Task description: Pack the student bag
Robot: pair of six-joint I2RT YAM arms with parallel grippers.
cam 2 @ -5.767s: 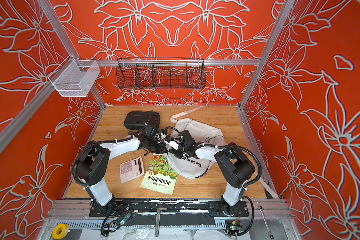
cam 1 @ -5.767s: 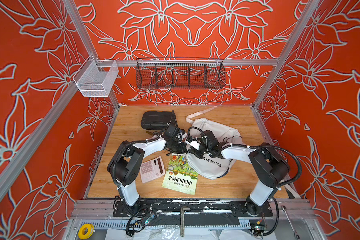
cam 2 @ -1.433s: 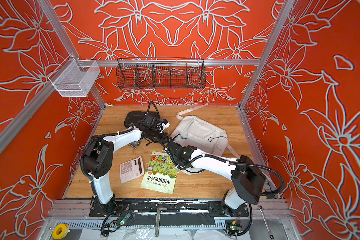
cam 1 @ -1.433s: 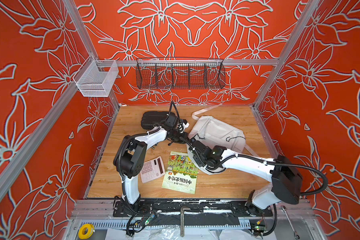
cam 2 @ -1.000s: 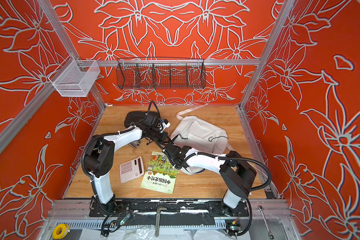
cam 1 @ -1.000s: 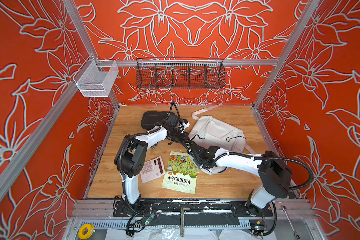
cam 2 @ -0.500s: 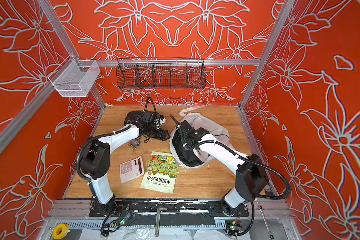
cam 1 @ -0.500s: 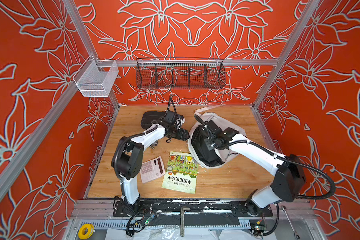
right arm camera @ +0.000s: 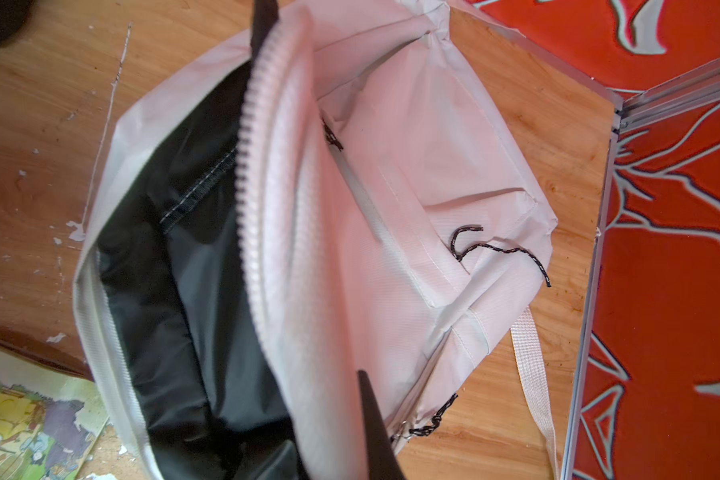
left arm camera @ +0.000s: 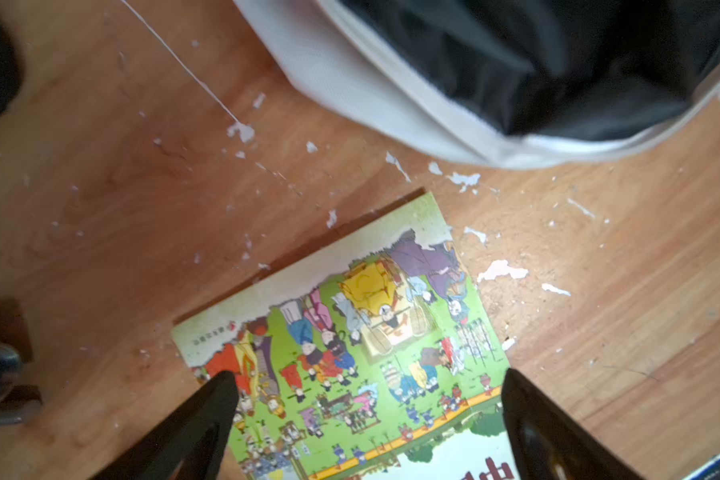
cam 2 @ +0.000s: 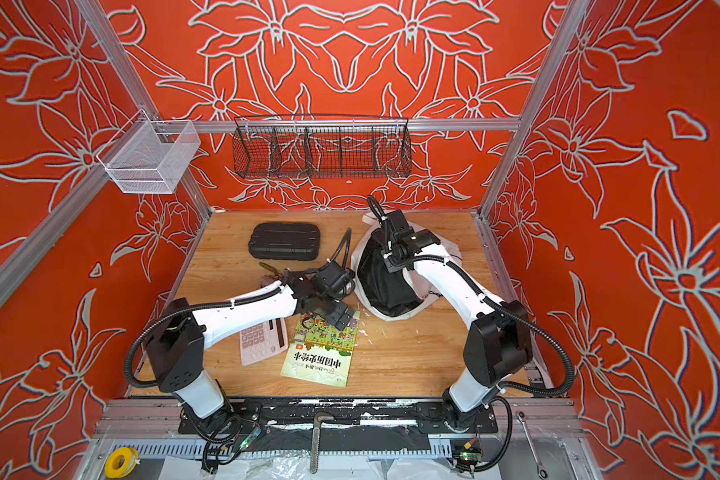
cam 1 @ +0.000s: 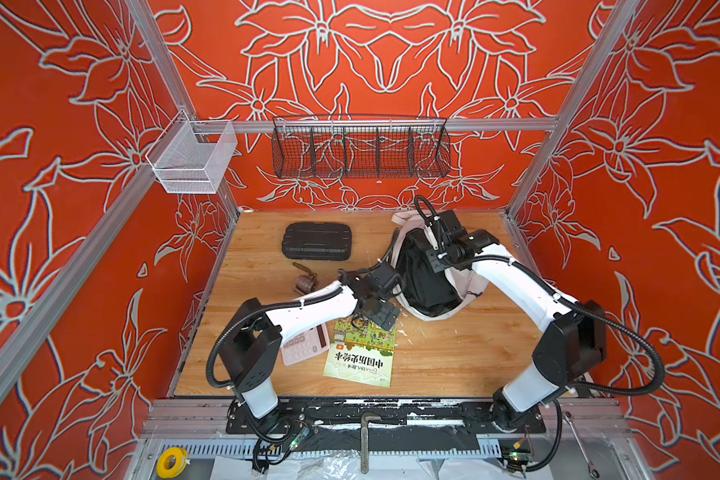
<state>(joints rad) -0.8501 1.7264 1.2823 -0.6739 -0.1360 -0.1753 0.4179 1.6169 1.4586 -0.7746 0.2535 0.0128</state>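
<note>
The backpack (right arm camera: pixel 412 187) lies toward the back right corner of the table (cam 1: pixel 454 353), its mouth propped open by the right fingers (right arm camera: pixel 373 419), which are pinched shut on the zipper edge of its upper flap; that thin fabric could slide out of the pinch and let the opening sag closed. The left fingers (cam 1: pixel 381 316) hang spread wide and empty over the far edge of the book (cam 1: pixel 360 353), which lies flat, so a closing grip may only skid across the cover or curl a corner.
</note>
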